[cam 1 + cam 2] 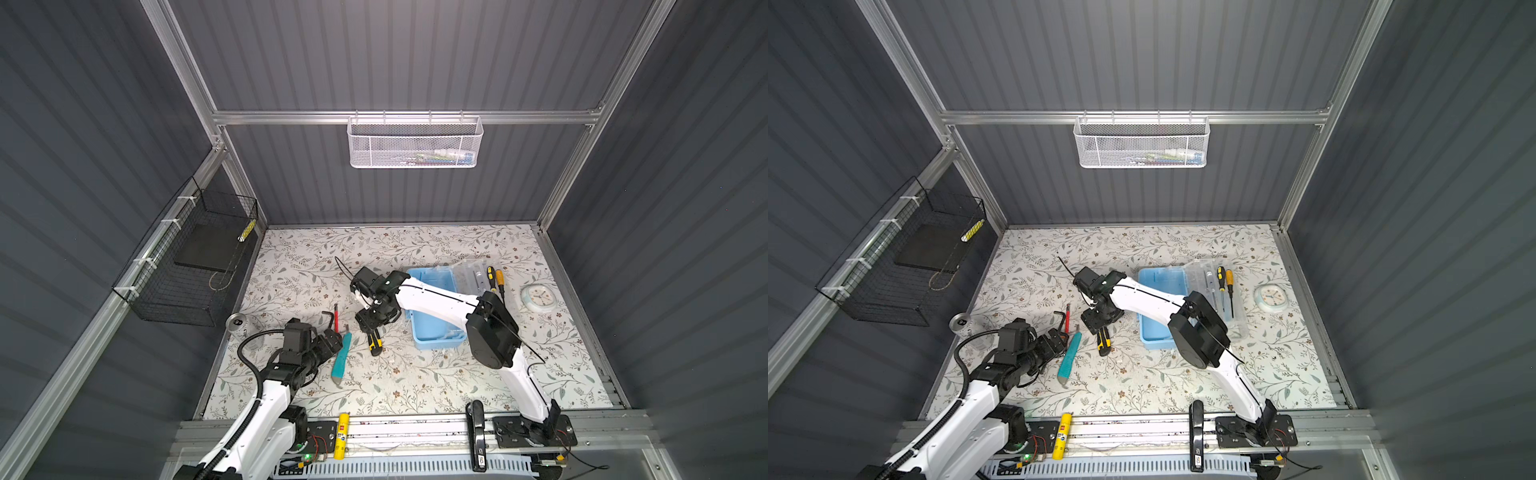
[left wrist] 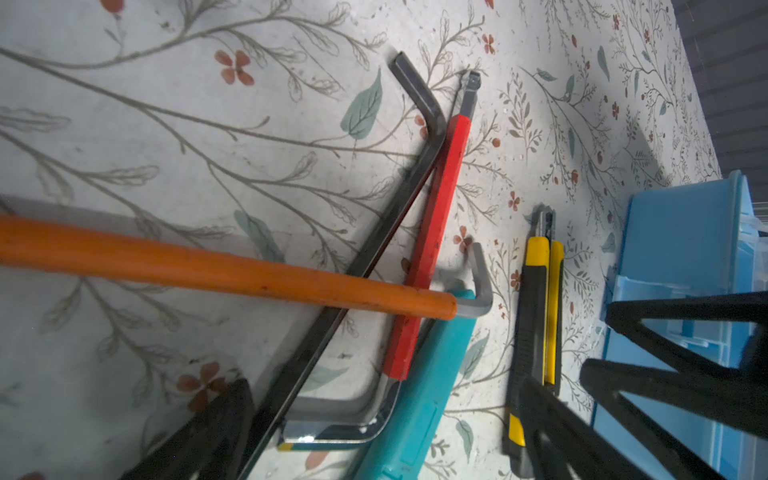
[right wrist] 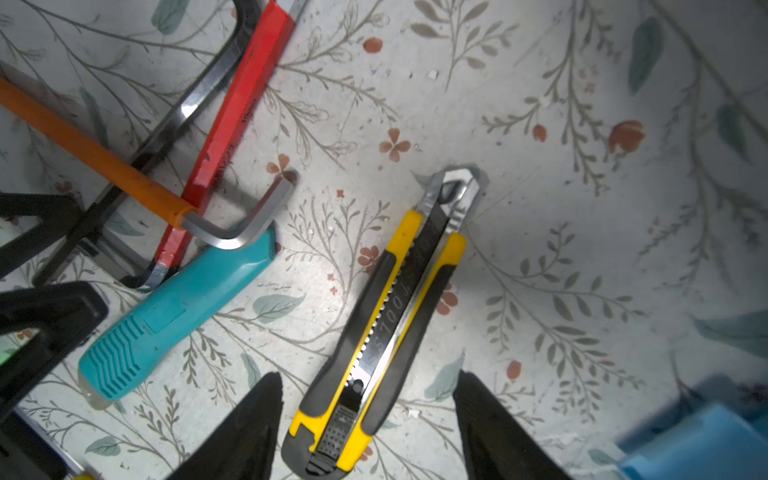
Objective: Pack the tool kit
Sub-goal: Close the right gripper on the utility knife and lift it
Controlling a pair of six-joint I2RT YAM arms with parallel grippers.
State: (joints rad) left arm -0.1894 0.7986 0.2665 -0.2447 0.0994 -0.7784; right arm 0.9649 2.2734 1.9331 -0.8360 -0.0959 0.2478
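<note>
Our right fingers point(image 3: 245, 428) stand spread astride the rear of the yellow-black utility knife point(image 3: 386, 316). Bare desk point(image 1: 415, 386) shows in the gap on each side, so nothing is grasped yet. We judge this stance is meant to pinch the knife across its narrow body and carry it to the box.

The light-blue box point(image 1: 438, 341) lies open to the right of the desk's middle. Its clear lid point(image 1: 473, 276) is folded out flat toward the right edge, and two screwdrivers point(image 1: 496, 279) rest on that lid. The knife lies on the desk near the box's front left corner, not touching it.

Our left fingers point(image 2: 208, 436) are released to their widest and hold nothing. They hang low at the heap of hex keys point(image 2: 434, 232) toward the desk's left edge, probably ready to take one.

That heap looks awkward. The orange-sleeved key point(image 2: 208, 266) lies across the dark and red-sleeved ones, with its bent end over the tip of a teal-handled tool point(image 3: 178, 307), so we expect trouble lifting any single piece cleanly. The two sets of fingers are near each other, which leaves little room. Our right forearm crosses above the open box and hides part of its tray. The screwdrivers would have to leave the lid before it could close.

A small clock point(image 1: 538, 297) near the right edge and a can point(image 1: 237, 322) at the left edge sit well apart from the work.
</note>
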